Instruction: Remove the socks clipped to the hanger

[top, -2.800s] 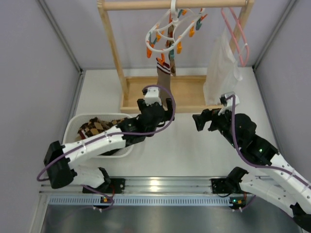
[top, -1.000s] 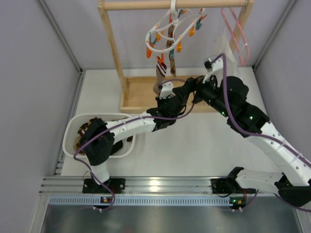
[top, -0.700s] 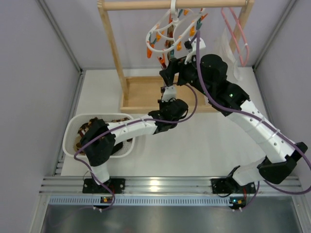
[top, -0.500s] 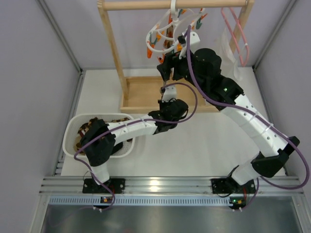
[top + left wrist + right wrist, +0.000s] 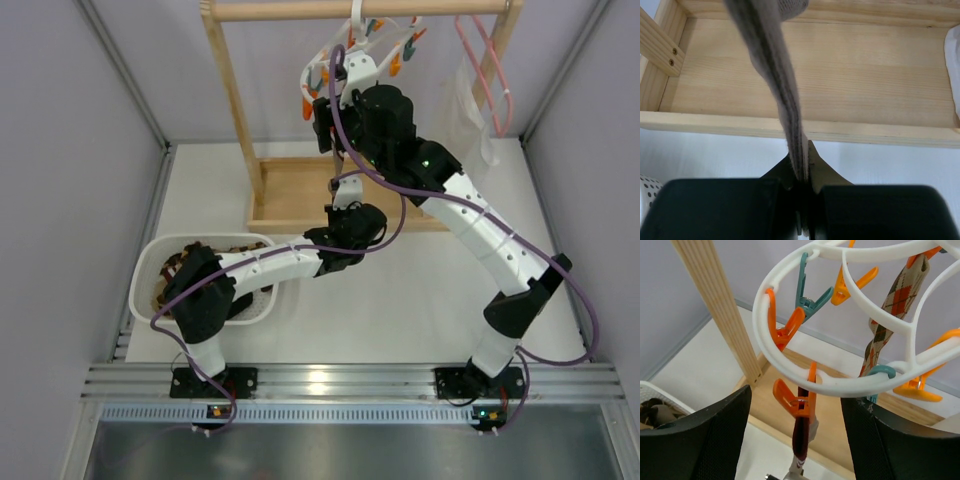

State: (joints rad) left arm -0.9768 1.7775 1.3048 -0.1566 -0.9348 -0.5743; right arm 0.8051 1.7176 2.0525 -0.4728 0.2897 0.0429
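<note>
Right claw [image 5: 798, 436] higher, seemingly at hanger [image 5: 840, 388]

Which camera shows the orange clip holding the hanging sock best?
Right wrist: the orange clip sits close and unobstructed, biting the sock's dark cuff. The top view hides it behind the right arm; the left wrist shows only the sock's lower end.

Pink hanger [image 5: 483, 68] with white garment [image 5: 462, 115] hangs on the wooden rack [image 5: 232, 95].
</note>
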